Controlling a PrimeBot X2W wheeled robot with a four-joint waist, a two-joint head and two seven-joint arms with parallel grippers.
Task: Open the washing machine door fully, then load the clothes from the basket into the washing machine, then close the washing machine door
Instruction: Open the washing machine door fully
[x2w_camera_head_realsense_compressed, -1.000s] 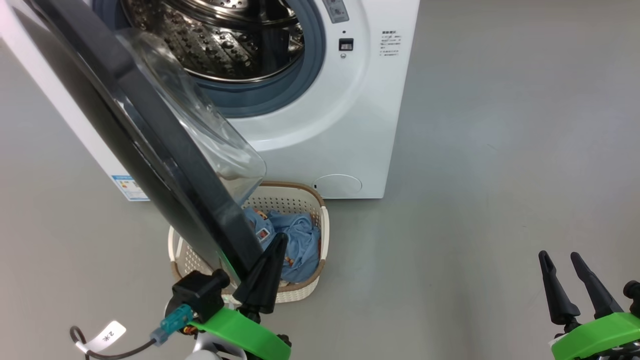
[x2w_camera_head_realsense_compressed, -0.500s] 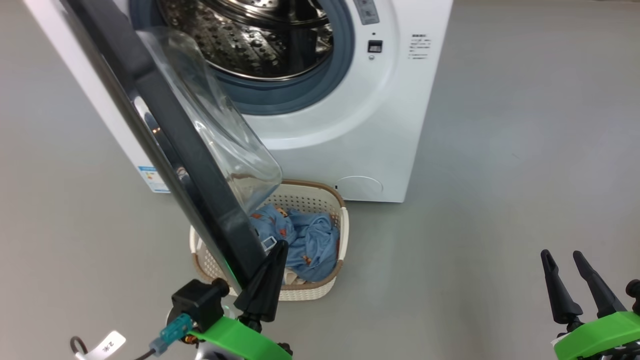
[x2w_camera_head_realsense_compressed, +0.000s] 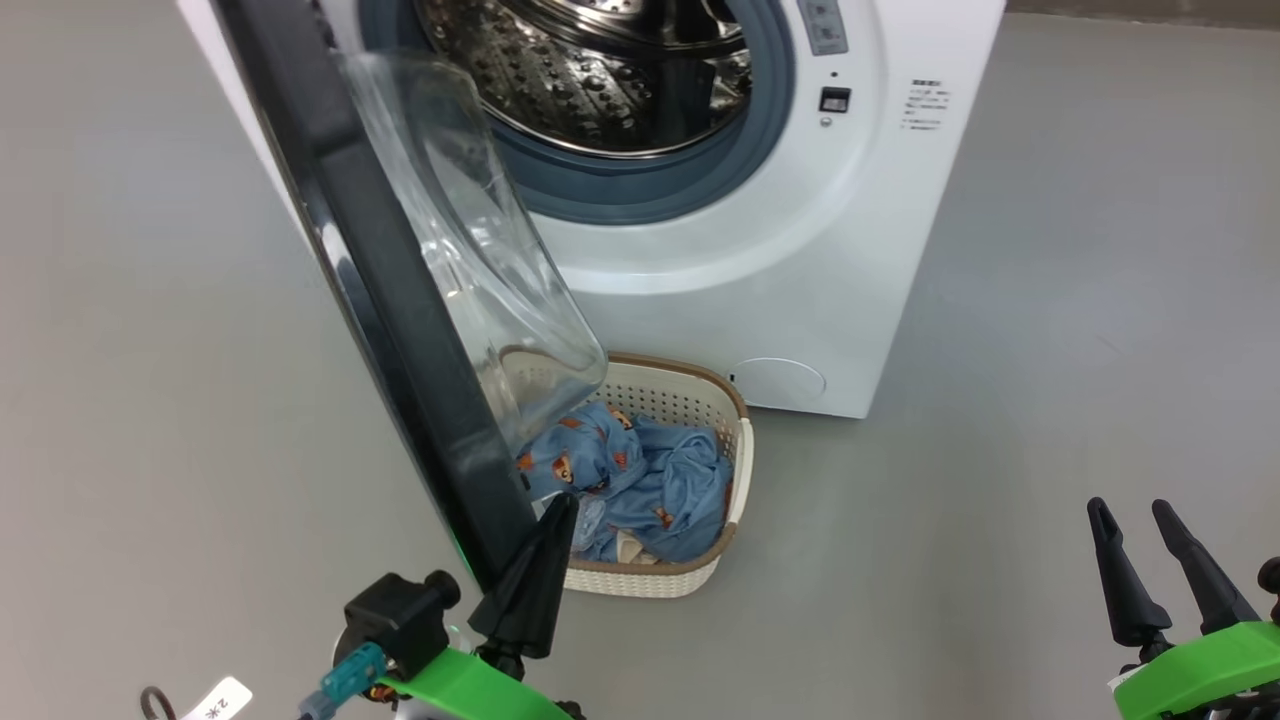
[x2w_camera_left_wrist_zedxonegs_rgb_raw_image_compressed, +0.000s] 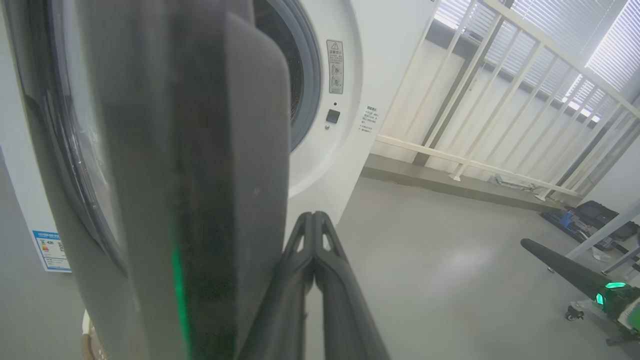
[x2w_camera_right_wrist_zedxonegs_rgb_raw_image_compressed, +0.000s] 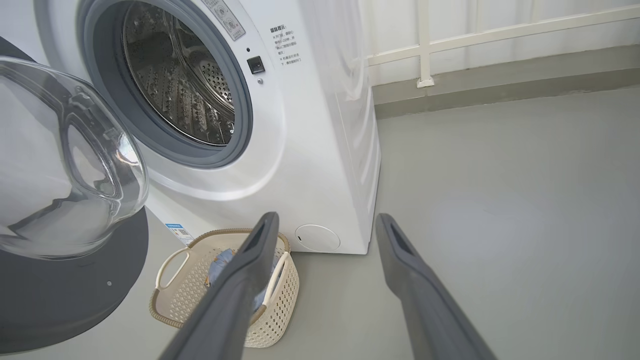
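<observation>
From the head we look steeply down on the washing machine (x2w_camera_head_realsense_compressed: 800, 300), with its door (x2w_camera_head_realsense_compressed: 400, 330) edge-on and the basket (x2w_camera_head_realsense_compressed: 640, 582) on the floor (x2w_camera_head_realsense_compressed: 1050, 400). Our left wrist camera sits right against the door's rim and faces past it to the machine's front and a white railing (x2w_camera_left_wrist_zedxonegs_rgb_raw_image_compressed: 475, 164). Our right wrist camera looks from low and farther back at the drum opening (x2w_camera_right_wrist_zedxonegs_rgb_raw_image_compressed: 175, 85) and the basket. All three share the machine's front.

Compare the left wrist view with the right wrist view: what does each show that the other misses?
Left wrist view, not the right: the shut left gripper beside the washing machine door's black edge, and window blinds. Right wrist view, not the left: the clothes in the basket, and the door's glass bowl. Both: the washing machine's white front, grey gasket, the open right gripper, the railing.
</observation>
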